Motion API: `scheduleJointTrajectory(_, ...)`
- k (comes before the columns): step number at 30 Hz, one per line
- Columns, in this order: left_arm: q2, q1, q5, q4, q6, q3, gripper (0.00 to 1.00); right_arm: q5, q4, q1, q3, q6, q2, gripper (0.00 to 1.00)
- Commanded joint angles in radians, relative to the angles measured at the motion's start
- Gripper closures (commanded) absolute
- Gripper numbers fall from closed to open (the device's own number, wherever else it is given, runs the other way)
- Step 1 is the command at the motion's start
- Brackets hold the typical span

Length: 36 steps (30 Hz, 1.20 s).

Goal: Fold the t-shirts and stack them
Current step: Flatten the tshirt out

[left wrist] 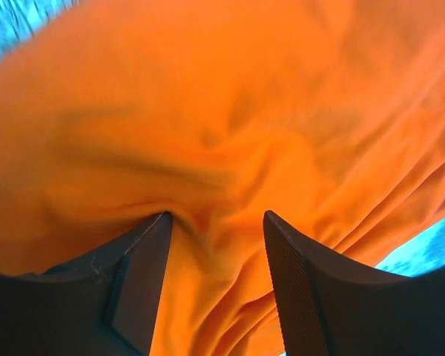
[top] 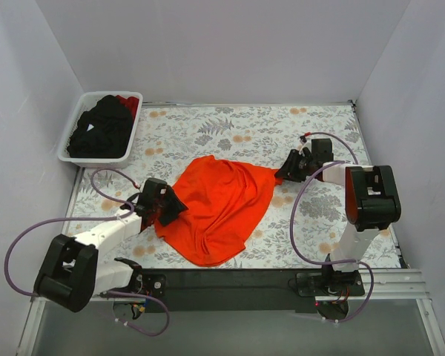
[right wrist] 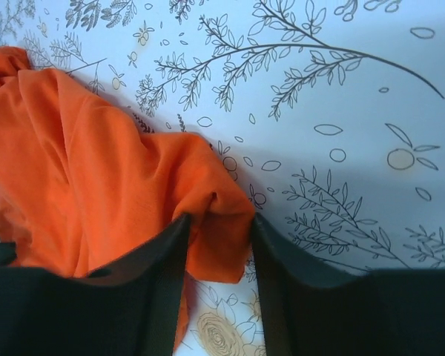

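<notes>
The bright orange t-shirt [top: 219, 204] lies crumpled in the middle of the table. My left gripper [top: 172, 209] rests on its left edge. In the left wrist view the gripper [left wrist: 216, 222] is open, with wrinkled orange t-shirt cloth [left wrist: 222, 111] between and beyond the fingers. My right gripper [top: 284, 170] is at the shirt's right tip. In the right wrist view the gripper [right wrist: 219, 222] is open and straddles a bunched corner of the orange t-shirt [right wrist: 96, 163] lying on the tablecloth. The black t-shirts [top: 100, 132] and a dark red one [top: 130, 102] lie in the basket.
The white plastic basket [top: 96, 160] stands at the back left corner. The floral tablecloth [top: 282, 126] covers the table, with white walls on three sides. Purple cables loop beside both arms.
</notes>
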Motion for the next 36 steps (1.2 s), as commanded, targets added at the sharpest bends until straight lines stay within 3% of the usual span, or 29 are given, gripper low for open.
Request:
scheduleJointTrajectory(1,0.133,0.114,-0.013,-0.047,0.024,-0.037,0.49,-0.021,0.024,-0.001,0.029,-0.008,0.043,0.64)
scheduleJointTrajectory(3,0.206,0.160,0.001,-0.039,0.036,-0.012,0.53,-0.021,0.021,-0.001,0.041,-0.012,0.053,0.79)
scheduleJointTrajectory(4,0.228,0.165,-0.006,-0.040,0.041,0.003,0.57,-0.024,0.021,-0.002,0.046,-0.012,0.048,0.92)
scheduleJointTrajectory(6,0.294,0.176,-0.040,-0.046,0.068,0.065,0.69,-0.036,0.011,-0.014,0.067,-0.012,0.024,0.99)
scheduleJointTrajectory(8,0.341,0.180,-0.083,-0.079,0.099,0.144,0.78,-0.027,-0.044,-0.039,0.089,-0.030,-0.043,0.99)
scheduleJointTrajectory(9,0.363,0.182,-0.115,-0.092,0.113,0.170,0.87,-0.007,-0.069,-0.046,0.119,-0.046,-0.073,0.99)
scheduleJointTrajectory(12,0.432,0.187,-0.219,-0.148,0.173,0.287,1.00,0.123,-0.218,-0.071,0.173,-0.119,-0.212,0.99)
scheduleJointTrajectory(16,0.487,0.187,-0.421,-0.180,0.303,0.410,1.00,0.335,-0.347,-0.077,0.262,-0.184,-0.396,0.99)
scheduleJointTrajectory(21,0.575,0.187,-0.600,-0.172,0.469,0.575,1.00,0.536,-0.387,-0.076,0.197,-0.202,-0.571,0.99)
scheduleJointTrajectory(25,0.604,0.187,-0.603,-0.119,0.555,0.701,1.00,0.586,-0.404,-0.076,0.121,-0.198,-0.677,0.77)
scheduleJointTrajectory(27,0.584,0.181,-0.554,-0.085,0.581,0.723,0.88,0.561,-0.414,-0.077,0.103,-0.196,-0.693,0.64)
scheduleJointTrajectory(28,0.572,0.168,-0.540,-0.071,0.590,0.732,0.81,0.551,-0.417,-0.076,0.100,-0.195,-0.697,0.61)
scheduleJointTrajectory(29,0.557,0.161,-0.518,-0.057,0.602,0.732,0.63,0.542,-0.417,-0.077,0.098,-0.193,-0.700,0.58)
scheduleJointTrajectory(32,0.481,0.113,-0.511,-0.036,0.628,0.727,0.44,0.493,-0.419,-0.076,0.089,-0.189,-0.693,0.54)
scheduleJointTrajectory(36,0.308,0.027,-0.497,-0.066,0.587,0.654,0.39,0.355,-0.408,-0.033,0.052,-0.179,-0.665,0.54)
